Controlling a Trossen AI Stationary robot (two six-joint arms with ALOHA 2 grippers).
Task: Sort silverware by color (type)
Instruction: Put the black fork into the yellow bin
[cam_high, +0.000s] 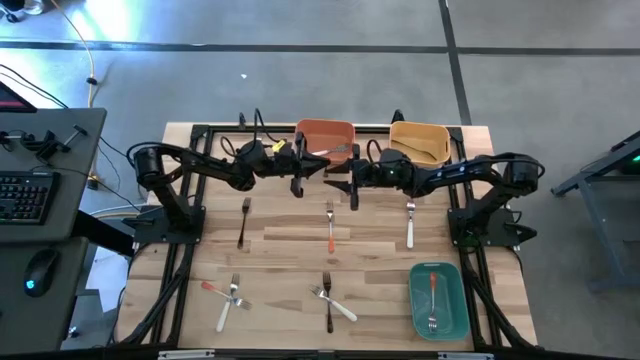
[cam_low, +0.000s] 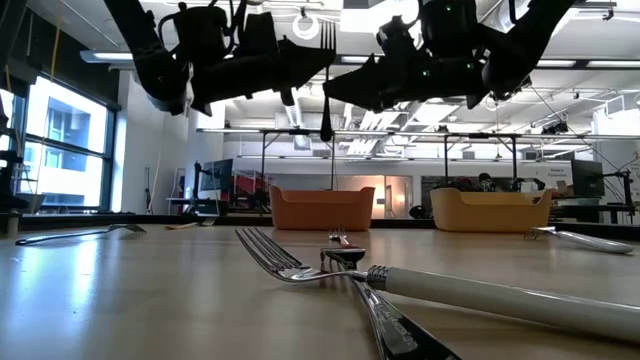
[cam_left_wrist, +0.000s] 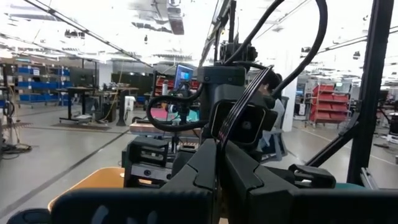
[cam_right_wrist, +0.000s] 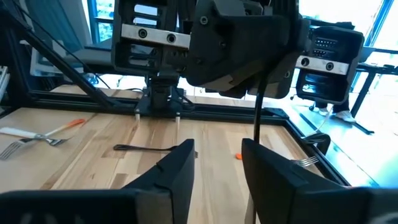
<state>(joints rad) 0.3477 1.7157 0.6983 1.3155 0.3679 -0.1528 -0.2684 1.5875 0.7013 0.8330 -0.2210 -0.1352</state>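
Note:
Above the table's far middle, my left gripper (cam_high: 316, 170) is shut on a black-handled fork (cam_low: 327, 90). The fork stands upright, with its silver tines (cam_low: 327, 38) up and its handle hanging down. My right gripper (cam_right_wrist: 216, 168) faces it from the table's right, level and open. The thin black handle (cam_right_wrist: 255, 118) stands just past its fingertips, and I see no touch. In the left wrist view the fork's head rises above my own shut fingers (cam_left_wrist: 205, 168). Other silverware lies flat on the wood: a black-handled fork (cam_high: 243, 220), a red-orange one (cam_high: 330, 232) and a white one (cam_high: 410, 226). My left gripper pinches the fork between its two fingers at the upper part of the black handle (cam_right_wrist: 259, 90), below the head. The gripper's own body hides the exact spot. The fingers come level from the table's left, across the fork. The fork hangs upright, clear of the table.
An orange bin (cam_high: 325, 135) and a yellow bin (cam_high: 420, 135) stand at the far edge. A teal bin (cam_high: 440, 320) at the near right holds a red-handled fork. Crossed forks lie near left (cam_high: 225, 295) and near middle (cam_high: 332, 300). Black frame rails run along both sides.

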